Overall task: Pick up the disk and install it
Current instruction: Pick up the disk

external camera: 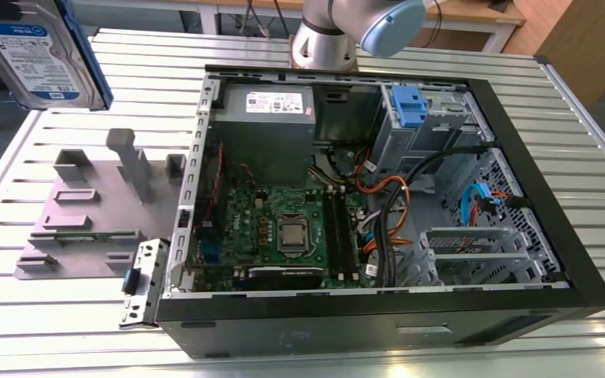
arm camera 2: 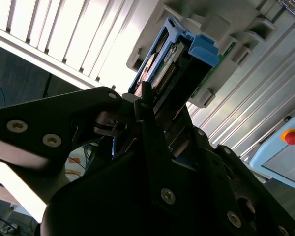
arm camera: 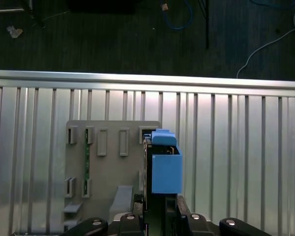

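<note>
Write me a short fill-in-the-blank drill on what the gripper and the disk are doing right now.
1. The gripper is shut on the ___.
2. The disk has an end tab whose colour is ___.
3. In the exterior view, the disk is held up off the table, toward that view's ___ of the open computer case.

Missing words: disk; blue; left.

From high in the exterior view, down on computer case (external camera: 387,197) and grey fixture (external camera: 92,213) (shared with both wrist views).
</note>
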Robot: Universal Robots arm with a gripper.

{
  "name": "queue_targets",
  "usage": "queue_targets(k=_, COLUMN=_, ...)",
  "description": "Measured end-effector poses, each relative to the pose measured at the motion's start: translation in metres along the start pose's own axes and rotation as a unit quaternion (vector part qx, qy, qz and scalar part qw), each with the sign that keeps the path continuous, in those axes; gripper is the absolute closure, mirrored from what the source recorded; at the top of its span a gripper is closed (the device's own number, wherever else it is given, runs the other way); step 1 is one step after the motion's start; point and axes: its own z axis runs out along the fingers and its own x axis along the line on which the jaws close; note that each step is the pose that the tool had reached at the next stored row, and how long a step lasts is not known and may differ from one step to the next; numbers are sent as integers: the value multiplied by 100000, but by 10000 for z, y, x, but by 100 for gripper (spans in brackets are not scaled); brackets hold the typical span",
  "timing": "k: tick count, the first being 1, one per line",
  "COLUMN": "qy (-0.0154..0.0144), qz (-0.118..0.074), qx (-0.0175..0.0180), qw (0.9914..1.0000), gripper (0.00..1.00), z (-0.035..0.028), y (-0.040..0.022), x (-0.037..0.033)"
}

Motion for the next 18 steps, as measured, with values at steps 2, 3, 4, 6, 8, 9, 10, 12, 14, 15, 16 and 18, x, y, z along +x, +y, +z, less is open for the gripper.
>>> queue_targets(k=2, qy=1, qz=2, qx=-1, qw=100000, gripper=65, z=-27, y=1, x=-1)
queue_targets(k=3, qy=3, qz=1, qx=-6, qw=100000, gripper=65, z=-44, y=1, x=-2)
queue_targets(k=4, qy=3, qz=2, qx=-4, qw=100000, gripper=65, z=-60, y=2, x=-2)
queue_targets(k=6, qy=0, qz=0, qx=0, qw=100000, gripper=65, z=-91, y=3, x=-3)
queue_targets(k=8, qy=2, qz=-1, qx=-1, qw=100000, gripper=65, z=-128, y=4, x=-5)
queue_targets(k=9, qy=0, qz=0, qx=-2, qw=100000, gripper=65, z=-147, y=5, x=-5)
queue_targets(k=10, qy=0, qz=0, qx=-1, qw=100000, gripper=65, z=-165, y=5, x=-6)
queue_targets(k=12, qy=0, qz=-1, qx=-1, qw=100000, gripper=65, z=-202, y=6, x=-7)
queue_targets(k=14, qy=1, qz=1, qx=-3, qw=100000, gripper=65, z=-233, y=7, x=-9)
queue_targets(k=15, qy=0, qz=1, qx=0, qw=100000, gripper=65, z=-250, y=8, x=-9)
queue_targets(k=16, qy=-2, qz=-1, qx=2, qw=100000, gripper=65, z=-269, y=9, x=-10)
queue_targets(k=18, qy=3, qz=1, qx=-2, qw=100000, gripper=65, z=-301, y=10, x=-11)
